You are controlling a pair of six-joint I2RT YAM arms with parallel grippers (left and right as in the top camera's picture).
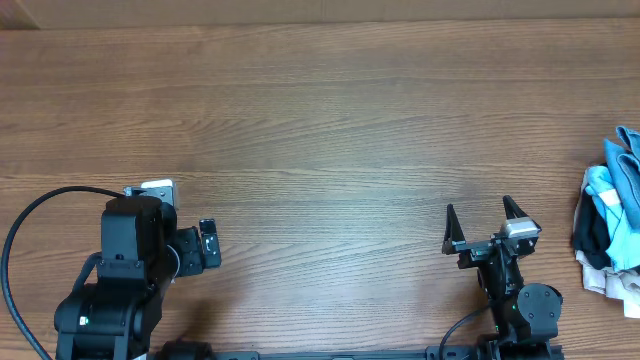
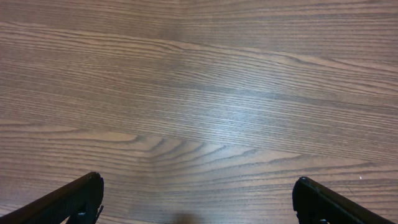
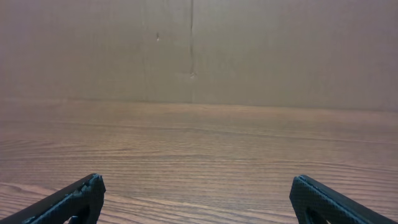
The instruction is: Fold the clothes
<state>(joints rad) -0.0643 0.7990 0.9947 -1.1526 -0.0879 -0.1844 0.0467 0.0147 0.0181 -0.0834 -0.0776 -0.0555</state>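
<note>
Both my arms sat tucked in at the near edge of the table (image 1: 330, 110). My left gripper (image 1: 207, 243) was angled down at the wood, jaws wide, nothing between them; its fingers (image 2: 74, 200) showed only in the lower corners of the wrist view. My right gripper (image 1: 480, 222) faced level across the table toward a plain beige wall (image 3: 199, 50), jaws equally wide and empty. The clothes (image 1: 612, 225) lay in a bunched heap at the table's right edge, light blue on top, to the right of my right gripper and not touching it. A black cable (image 1: 18, 240) looped beside my left arm.
</note>
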